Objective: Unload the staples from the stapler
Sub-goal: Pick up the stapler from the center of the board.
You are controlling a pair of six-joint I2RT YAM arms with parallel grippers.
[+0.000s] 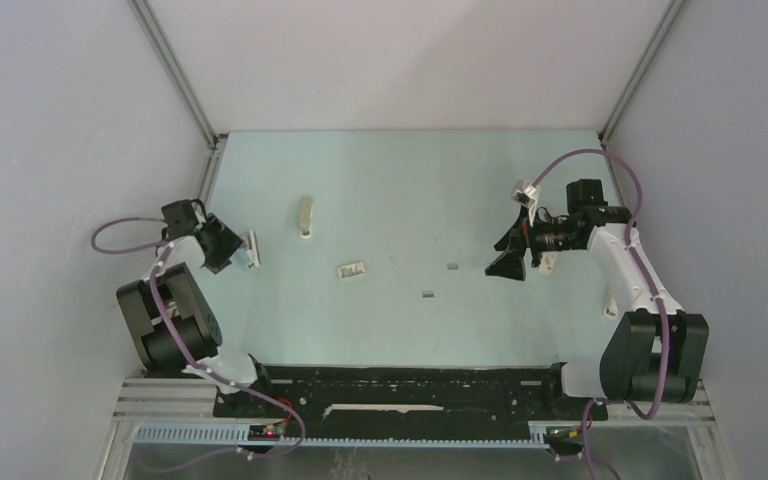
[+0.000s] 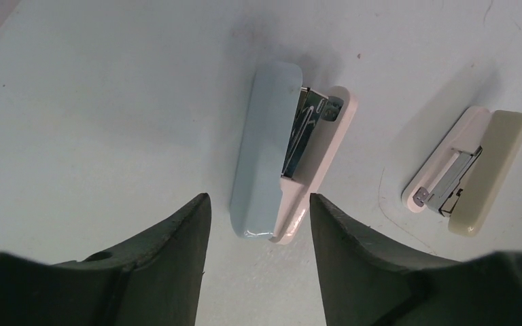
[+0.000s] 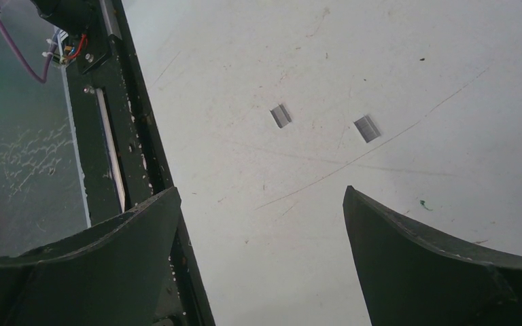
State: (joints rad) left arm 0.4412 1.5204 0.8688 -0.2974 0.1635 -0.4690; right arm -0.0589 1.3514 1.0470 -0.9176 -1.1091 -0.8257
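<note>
The stapler (image 2: 275, 149) lies on its side at the table's left, pale blue top, white base, metal showing between the two halves; in the top view it is a small white bar (image 1: 252, 250). My left gripper (image 2: 258, 197) is open, its fingers either side of the stapler's near end with a small gap on each side. It reaches in from the left (image 1: 236, 247). Two short grey strips of staples (image 3: 281, 115) (image 3: 367, 128) lie loose on the table mid-right (image 1: 451, 266) (image 1: 426, 294). My right gripper (image 3: 262, 190) hangs wide open and empty to their right (image 1: 506, 256).
A duller beige stapler (image 2: 465, 170) lies partly open to the right of the white one (image 1: 305, 217). A small white printed box (image 1: 351, 270) sits near the table's middle. The black base rail (image 3: 119, 156) runs along the near edge.
</note>
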